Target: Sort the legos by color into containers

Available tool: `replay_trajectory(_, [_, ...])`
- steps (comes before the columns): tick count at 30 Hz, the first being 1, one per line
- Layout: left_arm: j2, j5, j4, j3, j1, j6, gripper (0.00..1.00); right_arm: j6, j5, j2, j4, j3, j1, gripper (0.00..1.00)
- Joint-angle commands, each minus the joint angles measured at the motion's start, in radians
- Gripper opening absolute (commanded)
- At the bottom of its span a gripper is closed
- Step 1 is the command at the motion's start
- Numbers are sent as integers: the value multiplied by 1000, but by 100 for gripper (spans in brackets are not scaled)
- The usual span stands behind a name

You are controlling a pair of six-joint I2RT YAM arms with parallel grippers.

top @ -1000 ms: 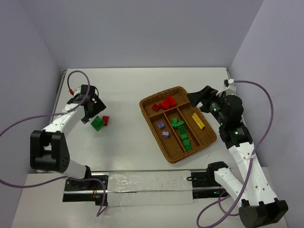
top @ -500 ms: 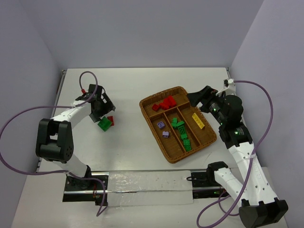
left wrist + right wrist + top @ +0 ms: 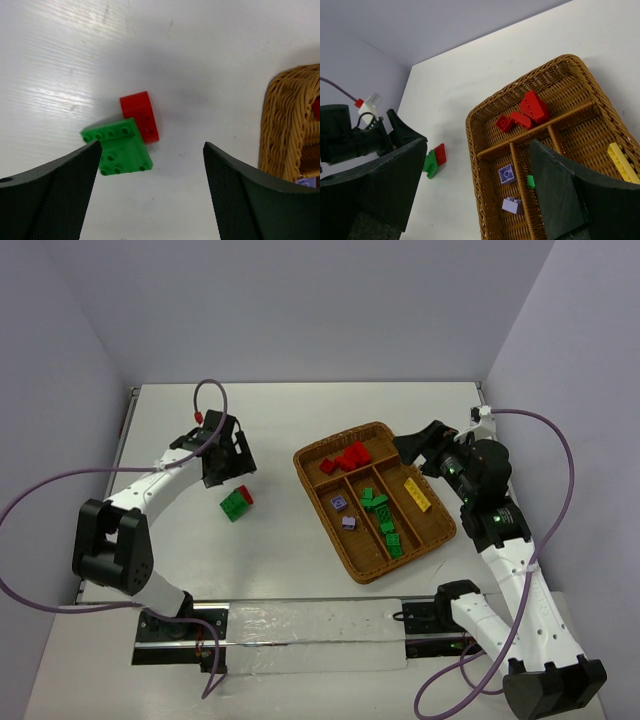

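A green lego (image 3: 234, 506) joined to a red lego (image 3: 246, 495) lies on the white table, left of the wicker tray (image 3: 312, 487). My left gripper (image 3: 232, 472) hovers just behind this clump, open and holding nothing. In the left wrist view the green lego (image 3: 120, 150) and red lego (image 3: 141, 117) sit ahead of the left gripper (image 3: 152, 146), close to its left finger. The tray holds red legos (image 3: 347, 457) in the crosswise section, and pale purple legos (image 3: 343, 512), green legos (image 3: 382, 516) and a yellow lego (image 3: 417, 493) in the long slots. My right gripper (image 3: 410, 447) hangs open over the tray's far right corner.
The tray's rim (image 3: 280, 125) shows at the right of the left wrist view. The right wrist view looks down on the tray (image 3: 475, 165) and the clump (image 3: 434, 161) beyond it. Grey walls enclose the table on three sides.
My left arm has swung right, toward the tray. The green and red clump has shifted right on the table with it. The left jaws have narrowed slightly. The right arm is still.
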Motion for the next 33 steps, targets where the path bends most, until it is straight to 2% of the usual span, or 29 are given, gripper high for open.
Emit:
replay_trajectory(1, [-32,-160,-105,56,-7,111,89,0,-7,6,41,14,6,90])
replay_trajectory(3, [-29,-192,-116,46,-5,99,90,2,-13,10,46,14,7,90])
replay_trajectory(10, [-45,-66,-139,-21,-17,178,96,-21,1,-5,15,24,7,90])
replay_trajectory(15, [-88,-40,-141,-53,-18,227,89,-2,-17,3,39,11,9,90])
replay_trajectory(18, [-32,6,-150,-45,-23,225,87,3,-26,11,46,8,13,89])
replay_trajectory(21, [24,-48,-178,-31,-67,204,87,1,-14,6,38,9,18,89])
replay_trajectory(26, [64,-65,-174,-27,-71,199,87,-5,0,0,25,12,18,89])
replay_trajectory(33, [111,-163,-188,-27,-80,141,84,4,-12,12,40,3,19,89])
